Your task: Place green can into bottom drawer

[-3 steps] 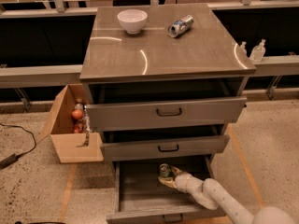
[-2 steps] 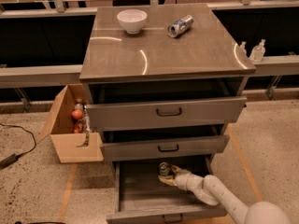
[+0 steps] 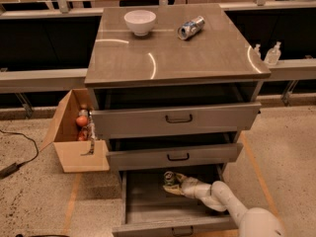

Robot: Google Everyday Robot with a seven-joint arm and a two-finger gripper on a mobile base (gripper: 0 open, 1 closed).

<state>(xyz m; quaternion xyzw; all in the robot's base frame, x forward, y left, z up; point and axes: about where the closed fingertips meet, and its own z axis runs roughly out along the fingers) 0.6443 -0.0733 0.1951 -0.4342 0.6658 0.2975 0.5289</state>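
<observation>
Speckled floor (image 3: pixel 39 196) with orange tape lines runs under a grey cabinet, and nearest the camera the robot's pale arm (image 3: pixel 232 207) reaches in from the lower right. It goes into the bottom drawer (image 3: pixel 148 216), which is pulled well out. The gripper (image 3: pixel 174 185) is inside that drawer, toward the back, its fingers pinching the lower part of the green can (image 3: pixel 169 177). The can stands roughly upright there, just under the middle drawer (image 3: pixel 148 158). The middle and top drawer (image 3: pixel 138 122) each stand slightly out. Left of the cabinet, a cardboard box (image 3: pixel 81 158) sits open on the floor, touching the cabinet's side, with a dark cable (image 3: pixel 24 147) further left. On the cabinet top (image 3: pixel 197 58), toward its far edge, a white bowl (image 3: pixel 139 21) stands, and a silver-and-blue can (image 3: pixel 190 27) lies on its side near it. Two small bottles (image 3: pixel 272 54) stand on a ledge at right.
</observation>
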